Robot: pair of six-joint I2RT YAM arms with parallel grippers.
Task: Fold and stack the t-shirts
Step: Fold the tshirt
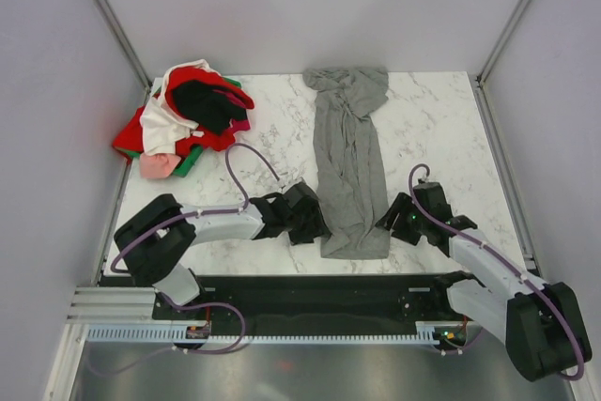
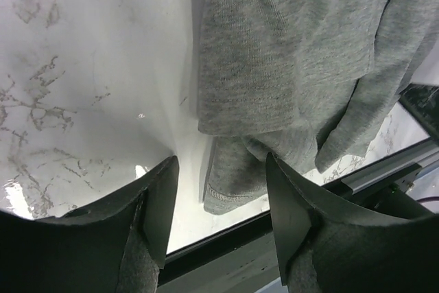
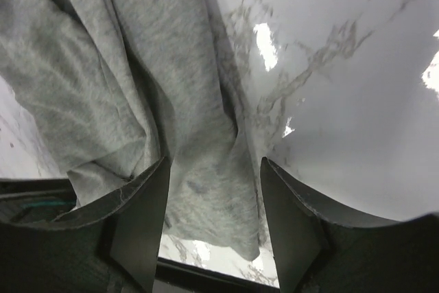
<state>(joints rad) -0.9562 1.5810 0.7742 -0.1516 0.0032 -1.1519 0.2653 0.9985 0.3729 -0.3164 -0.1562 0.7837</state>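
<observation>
Left gripper [image 1: 302, 215] at nine o'clock and right gripper [image 1: 402, 215] at three flank the near hem of our heather-grey cloth t-shirt [image 1: 352, 161], which lies bunched toward twelve. Both are spread and empty (poised, we judge, for its corners). The crumpled red, white and black shirt pile [image 1: 188, 115] lies at ten o'clock.
</observation>
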